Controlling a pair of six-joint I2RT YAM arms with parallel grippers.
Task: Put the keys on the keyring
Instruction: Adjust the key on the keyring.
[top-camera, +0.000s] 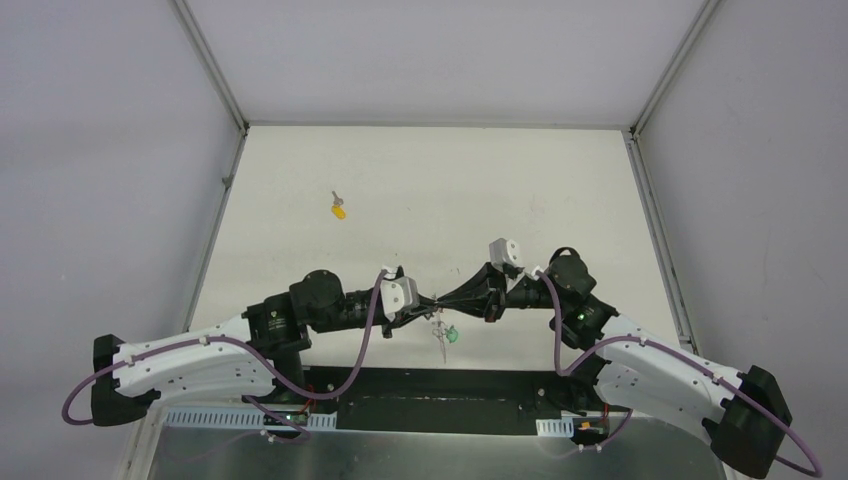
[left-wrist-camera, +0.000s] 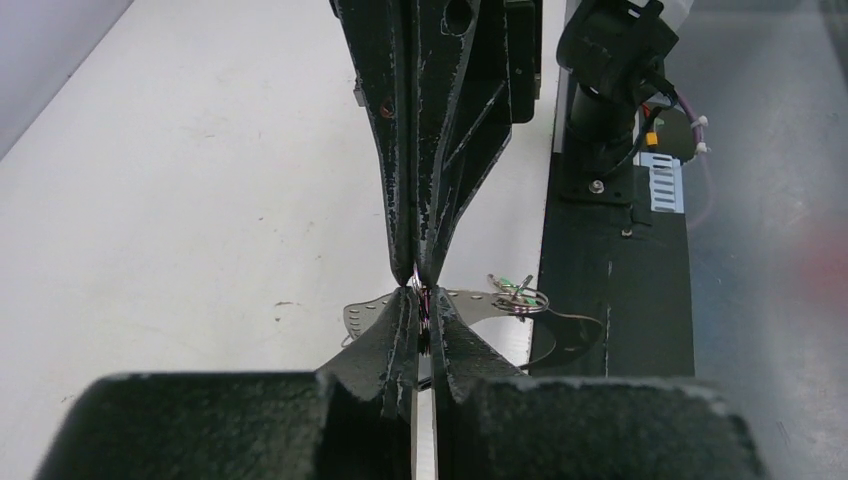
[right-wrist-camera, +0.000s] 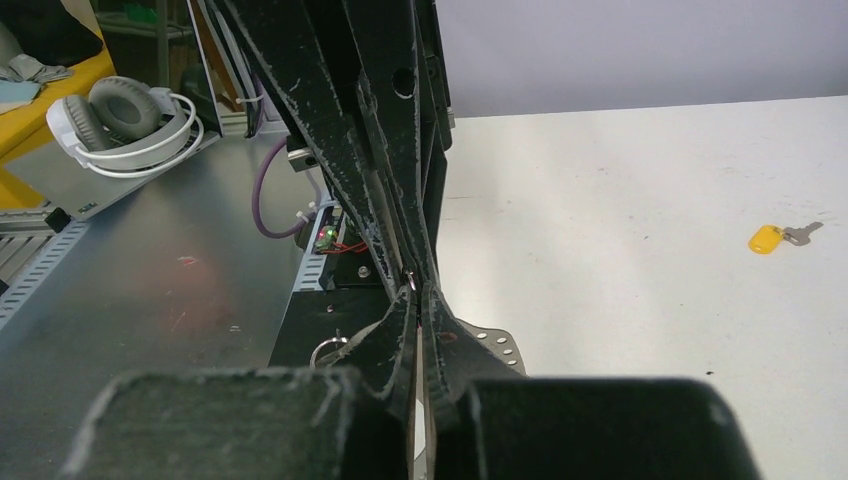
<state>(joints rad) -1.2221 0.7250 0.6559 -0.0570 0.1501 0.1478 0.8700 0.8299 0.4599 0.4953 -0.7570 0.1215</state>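
My left gripper (top-camera: 428, 302) and right gripper (top-camera: 446, 299) meet tip to tip above the near edge of the table. Both are shut on the keyring (left-wrist-camera: 365, 313), a thin grey band with small holes that sags beneath them. In the left wrist view my left gripper (left-wrist-camera: 421, 297) pinches something thin and dark at the same spot as the right fingers (left-wrist-camera: 440, 150). My right gripper (right-wrist-camera: 417, 292) is shut, with the keyring (right-wrist-camera: 495, 340) behind it. The green-tagged key (top-camera: 450, 337) hangs from the band by its little ring (left-wrist-camera: 518, 295). The yellow-tagged key (top-camera: 340, 210) lies alone far out on the table (right-wrist-camera: 766, 239). No black-tagged key shows.
A black base plate (left-wrist-camera: 610, 300) and a grey metal shelf (right-wrist-camera: 150, 290) run along the near edge under the arms. Headphones (right-wrist-camera: 125, 115) lie off the table beyond the shelf. Aluminium frame posts (top-camera: 215, 70) and grey walls close in the white table (top-camera: 450, 190).
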